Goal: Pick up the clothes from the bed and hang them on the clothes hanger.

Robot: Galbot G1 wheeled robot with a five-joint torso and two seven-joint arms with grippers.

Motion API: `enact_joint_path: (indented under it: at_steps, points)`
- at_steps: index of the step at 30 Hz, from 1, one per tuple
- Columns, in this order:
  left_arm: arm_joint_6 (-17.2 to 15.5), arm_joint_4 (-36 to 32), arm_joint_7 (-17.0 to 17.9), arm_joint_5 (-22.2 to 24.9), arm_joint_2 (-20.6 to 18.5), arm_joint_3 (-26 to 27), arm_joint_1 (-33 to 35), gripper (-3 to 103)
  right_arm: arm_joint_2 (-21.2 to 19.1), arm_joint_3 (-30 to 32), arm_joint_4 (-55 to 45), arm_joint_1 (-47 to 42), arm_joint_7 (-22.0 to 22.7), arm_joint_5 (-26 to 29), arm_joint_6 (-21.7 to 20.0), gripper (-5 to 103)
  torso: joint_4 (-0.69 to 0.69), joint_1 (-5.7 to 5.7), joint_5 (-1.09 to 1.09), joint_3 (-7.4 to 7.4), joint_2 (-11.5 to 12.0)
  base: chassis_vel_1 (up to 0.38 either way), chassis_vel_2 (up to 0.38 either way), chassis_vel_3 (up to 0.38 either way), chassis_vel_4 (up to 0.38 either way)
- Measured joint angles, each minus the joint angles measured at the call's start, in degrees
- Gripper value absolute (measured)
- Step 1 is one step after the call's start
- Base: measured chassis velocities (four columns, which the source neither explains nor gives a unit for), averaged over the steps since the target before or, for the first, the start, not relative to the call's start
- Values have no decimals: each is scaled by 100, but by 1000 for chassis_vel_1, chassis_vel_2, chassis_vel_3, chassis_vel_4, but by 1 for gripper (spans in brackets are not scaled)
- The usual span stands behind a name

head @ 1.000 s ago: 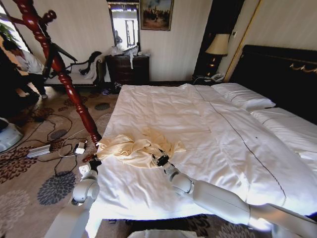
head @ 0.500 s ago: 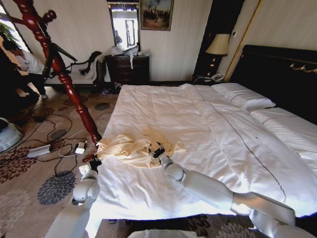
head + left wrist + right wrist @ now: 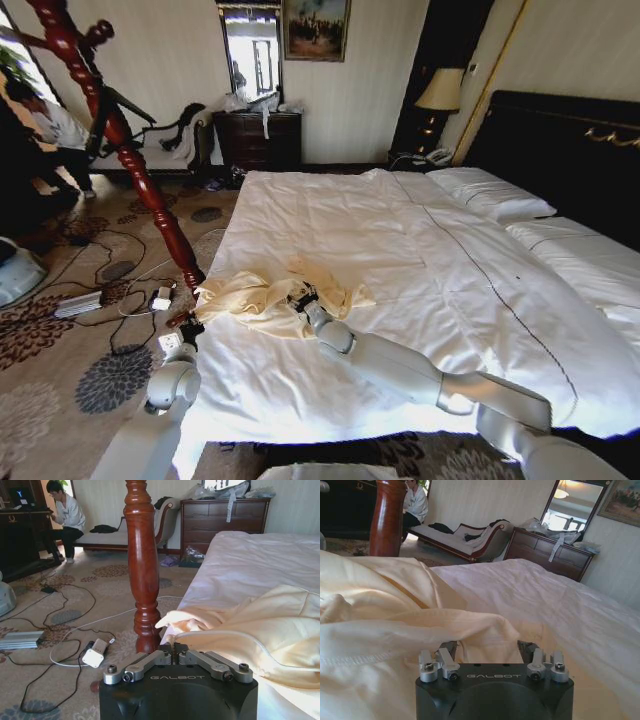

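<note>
While the clothes [image 3: 262, 298] are lying crumpled near the bed's [image 3: 420, 290] foot corner, the right claw [image 3: 301, 298] is pressing into them, spread open around a fold; the left claw [image 3: 190, 327] is shut on their end at the bed's edge.

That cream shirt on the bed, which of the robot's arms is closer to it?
Neither; both are touching it. The right tool is pressed into the cream shirt near its middle, on the bed. The left tool holds the shirt's end at the bed's edge.
</note>
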State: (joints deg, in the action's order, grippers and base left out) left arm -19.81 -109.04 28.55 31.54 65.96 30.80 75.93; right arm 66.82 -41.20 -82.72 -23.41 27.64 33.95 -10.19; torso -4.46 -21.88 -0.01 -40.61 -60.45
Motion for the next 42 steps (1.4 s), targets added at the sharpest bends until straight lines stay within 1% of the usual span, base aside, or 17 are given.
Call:
enact_joint_path:
  at_steps: [3,9,10,12,14,17,19,20,21,22,24,28,31,33,37,41,42]
  points:
    - [1,5,0,0,-9,-1,-8,2,77,-10,6,5,-25,159,37,56,-1,0,0,0,0,0,0,0,0]
    - [5,19,-1,0,-17,3,-4,2,129,-20,-20,-9,-129,214,182,51,-1,0,0,0,0,0,0,0,0]
    - [6,23,-2,0,-17,3,-2,2,135,-32,-45,-13,-148,214,206,56,-1,0,0,0,0,0,0,0,0]
    - [8,32,-2,-1,-12,2,-2,2,172,-59,-86,-17,-144,214,210,58,-1,0,0,0,0,0,0,0,0]
    - [9,38,-2,-2,-10,0,-11,2,239,-74,-85,-16,-94,213,185,70,0,0,0,0,0,0,0,0,0]
    - [9,40,-2,-2,-10,-2,-17,2,305,-77,-57,-5,-44,208,155,73,0,0,0,0,0,0,0,0,0]
    - [9,41,-3,-3,-11,-3,-19,2,405,-77,16,26,35,199,108,81,0,1,0,0,0,0,0,0,0]
    - [9,41,-3,-3,-11,-3,-19,2,405,-77,16,26,35,199,108,81,0,1,0,0,0,0,0,0,0]
    - [9,42,-3,-3,-11,-3,-18,2,465,-76,66,44,72,191,82,86,0,0,0,0,0,0,0,0,0]
    - [9,41,-5,-3,-11,-2,-17,2,486,-75,85,49,85,186,72,86,-1,0,0,0,0,0,0,0,0]
    - [10,41,-5,-5,-4,-2,-8,2,644,-62,247,99,175,137,1,96,0,0,0,0,0,0,0,0,0]
    - [11,42,-5,-9,2,-4,-8,2,884,-61,510,211,246,88,-65,100,0,1,0,0,0,0,0,0,0]
    - [12,44,-5,-12,5,-7,-10,2,1011,-60,687,279,260,52,-71,100,0,0,0,0,0,0,0,0,0]
    - [13,47,-7,-15,10,-7,-15,2,1265,-60,1020,381,258,-22,-50,100,0,0,0,0,0,0,0,0,0]
    - [13,34,-9,-14,0,24,-13,2,1464,-59,1220,440,253,-37,32,100,1,0,0,0,0,0,0,0,0]
    - [15,-7,-10,-7,-35,69,35,2,1430,51,1026,459,247,34,95,100,0,0,0,0,0,0,0,0,0]
    - [20,-18,-10,-7,-53,95,68,2,1335,141,771,462,248,184,124,100,0,0,0,0,0,0,0,0,0]
